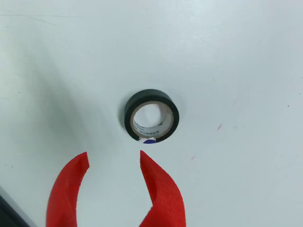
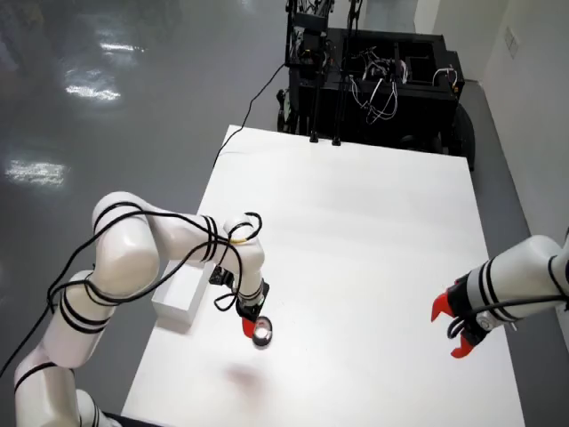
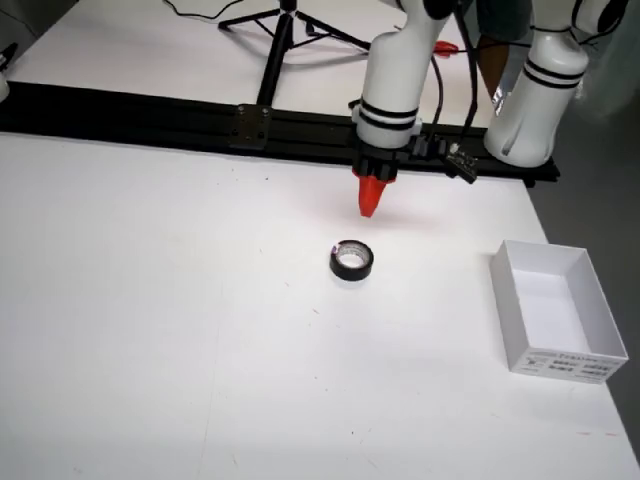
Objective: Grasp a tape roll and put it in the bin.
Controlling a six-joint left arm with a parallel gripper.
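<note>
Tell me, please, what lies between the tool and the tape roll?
Nothing: in the wrist view, only bare white table separates the open red tool from the black tape roll.

White table [image 3: 150, 300], black rail [image 3: 150, 125] along its edge, tripod [image 3: 285, 25], equipment rack [image 2: 382, 80]

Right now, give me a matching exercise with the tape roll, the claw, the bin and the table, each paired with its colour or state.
Column one:
1. tape roll
2. claw
3. bin
4. table

Column two:
A. white box, nothing inside
B. red, open, holding nothing
C. black, lying flat on the table
D. broad white surface under everything

Pairs: 1-C, 2-B, 3-A, 4-D
</note>
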